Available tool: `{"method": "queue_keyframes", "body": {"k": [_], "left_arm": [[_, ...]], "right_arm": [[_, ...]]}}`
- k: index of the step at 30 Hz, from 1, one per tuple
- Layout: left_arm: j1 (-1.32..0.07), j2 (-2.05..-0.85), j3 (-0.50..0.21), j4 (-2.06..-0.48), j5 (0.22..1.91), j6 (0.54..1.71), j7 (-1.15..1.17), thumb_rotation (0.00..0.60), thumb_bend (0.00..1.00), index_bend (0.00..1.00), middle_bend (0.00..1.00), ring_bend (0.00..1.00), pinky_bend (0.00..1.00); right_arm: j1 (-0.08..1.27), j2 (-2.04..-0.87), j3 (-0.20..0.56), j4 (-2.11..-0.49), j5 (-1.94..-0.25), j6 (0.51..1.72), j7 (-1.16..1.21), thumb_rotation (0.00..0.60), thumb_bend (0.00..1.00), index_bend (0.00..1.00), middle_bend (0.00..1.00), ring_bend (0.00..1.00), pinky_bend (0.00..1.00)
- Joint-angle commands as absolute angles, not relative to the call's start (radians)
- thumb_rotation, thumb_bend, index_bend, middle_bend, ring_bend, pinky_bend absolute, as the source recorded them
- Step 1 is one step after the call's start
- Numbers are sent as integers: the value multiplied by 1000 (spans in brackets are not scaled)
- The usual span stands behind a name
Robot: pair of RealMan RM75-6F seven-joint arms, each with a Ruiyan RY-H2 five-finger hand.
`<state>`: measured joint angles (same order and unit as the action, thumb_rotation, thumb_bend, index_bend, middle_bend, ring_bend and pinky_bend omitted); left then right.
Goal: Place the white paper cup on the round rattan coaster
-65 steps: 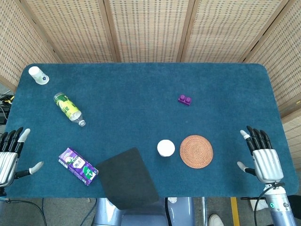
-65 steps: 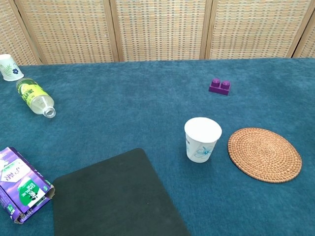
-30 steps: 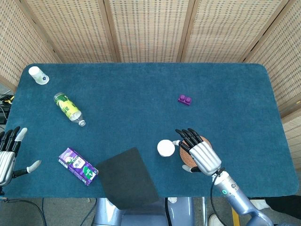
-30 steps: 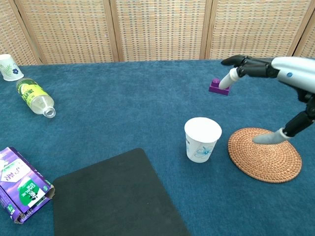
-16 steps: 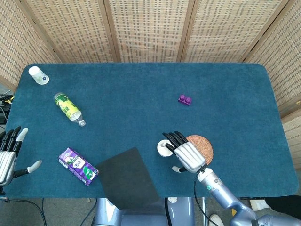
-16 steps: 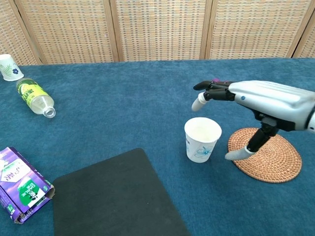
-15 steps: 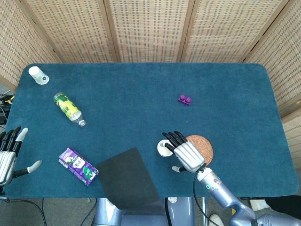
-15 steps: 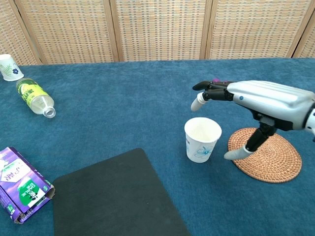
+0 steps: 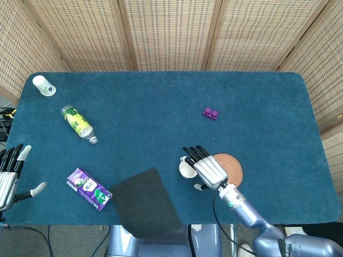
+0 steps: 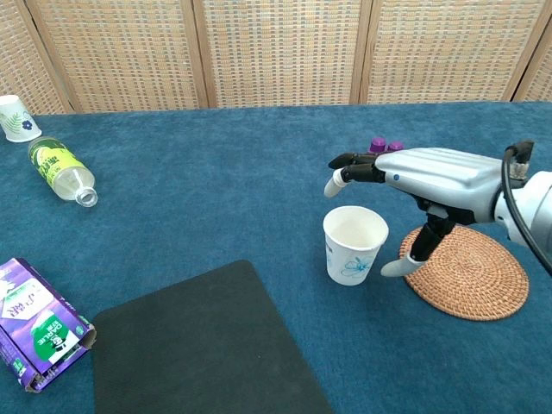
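The white paper cup (image 10: pixel 354 244) stands upright on the blue cloth, just left of the round rattan coaster (image 10: pixel 466 272). From above, the cup (image 9: pixel 186 169) is half covered by my right hand (image 9: pixel 205 169), with the coaster (image 9: pixel 230 168) to its right. My right hand (image 10: pixel 423 181) hovers over and behind the cup, its fingers spread past the rim and its thumb hanging at the cup's right side; it holds nothing. My left hand (image 9: pixel 10 174) hovers open above the table's front left edge, far from the cup.
A purple block (image 9: pixel 210 113) sits behind the coaster. A dark mat (image 9: pixel 144 203) lies front centre, a purple carton (image 9: pixel 89 188) to its left. A lying plastic bottle (image 9: pixel 78 123) and a second small white cup (image 9: pixel 43 85) are at the far left.
My right hand has come in from the right edge, passed over the coaster and moved left until it hangs over the cup. The cup and the left hand have not moved.
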<state>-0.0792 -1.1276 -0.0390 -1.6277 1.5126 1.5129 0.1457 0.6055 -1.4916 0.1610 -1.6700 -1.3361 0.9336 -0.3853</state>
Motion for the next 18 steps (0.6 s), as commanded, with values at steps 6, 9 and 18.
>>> {"method": "queue_keyframes", "body": {"k": [6,9,18], "left_arm": [[-81,-1128,-39,-1621,1508,1508,140,0,62,0,0,0,0],[-82,-1130,-38,-1620,1511,1507,141,0,61,0,0,0,0],[-82,-1131,-39,-1620,1511,1508,142,0,62,0,0,0,0]], "right_arm": [[646,-1511,164,-1629,-1249,895,-425,600,33,167,0,0,0],[654,-1516,159,-1616,-1236,892,-430,600,33,168,0,0,0],[673,-1536,146,-1585,-1212,891,-421,600,32,282,92,8,57]]}}
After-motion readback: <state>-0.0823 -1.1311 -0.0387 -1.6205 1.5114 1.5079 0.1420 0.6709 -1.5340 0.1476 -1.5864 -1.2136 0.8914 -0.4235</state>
